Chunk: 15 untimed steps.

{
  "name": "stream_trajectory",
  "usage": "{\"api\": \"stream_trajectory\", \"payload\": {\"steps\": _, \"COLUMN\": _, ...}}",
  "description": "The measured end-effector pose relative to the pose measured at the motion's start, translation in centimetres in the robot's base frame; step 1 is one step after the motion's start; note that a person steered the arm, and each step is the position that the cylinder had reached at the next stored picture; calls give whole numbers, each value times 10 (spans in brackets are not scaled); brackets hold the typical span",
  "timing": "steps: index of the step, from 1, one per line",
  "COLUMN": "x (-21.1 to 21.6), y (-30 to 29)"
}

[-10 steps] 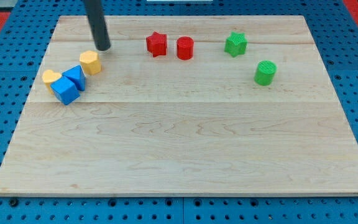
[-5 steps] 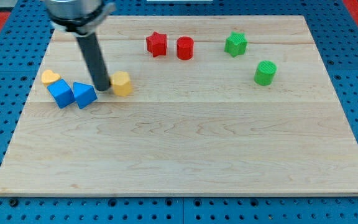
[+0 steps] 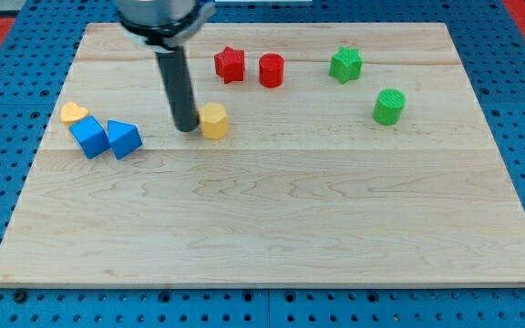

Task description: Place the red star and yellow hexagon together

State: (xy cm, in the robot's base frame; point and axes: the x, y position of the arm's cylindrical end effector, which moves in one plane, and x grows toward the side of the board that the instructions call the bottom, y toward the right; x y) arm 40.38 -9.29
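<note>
The yellow hexagon (image 3: 213,120) lies on the wooden board left of centre, toward the view's top. My tip (image 3: 187,127) stands right against its left side. The red star (image 3: 230,65) lies near the board's top edge, above and slightly right of the hexagon, with a clear gap between them. The rod rises from my tip toward the view's top left.
A red cylinder (image 3: 272,70) sits just right of the red star. A green star (image 3: 345,64) and a green cylinder (image 3: 389,106) lie at the upper right. A yellow heart (image 3: 74,113), a blue cube (image 3: 89,137) and a blue triangular block (image 3: 123,138) cluster at the left.
My tip came across from the top left and moved right, pushing the yellow hexagon out of the left cluster and rightward toward the red star. The blue blocks shifted slightly.
</note>
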Motion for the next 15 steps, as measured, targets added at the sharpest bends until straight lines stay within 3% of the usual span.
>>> {"api": "stream_trajectory", "payload": {"steps": 3, "x": -119, "y": -28}}
{"api": "stream_trajectory", "payload": {"steps": 4, "x": -149, "y": -7}}
{"api": "stream_trajectory", "payload": {"steps": 5, "x": -137, "y": 43}}
{"api": "stream_trajectory", "payload": {"steps": 7, "x": -107, "y": 27}}
{"api": "stream_trajectory", "payload": {"steps": 8, "x": -117, "y": 22}}
{"api": "stream_trajectory", "payload": {"steps": 9, "x": -133, "y": 77}}
{"api": "stream_trajectory", "payload": {"steps": 10, "x": -97, "y": 82}}
{"api": "stream_trajectory", "payload": {"steps": 13, "x": -65, "y": 72}}
{"api": "stream_trajectory", "payload": {"steps": 14, "x": -90, "y": 77}}
{"api": "stream_trajectory", "payload": {"steps": 15, "x": -91, "y": 38}}
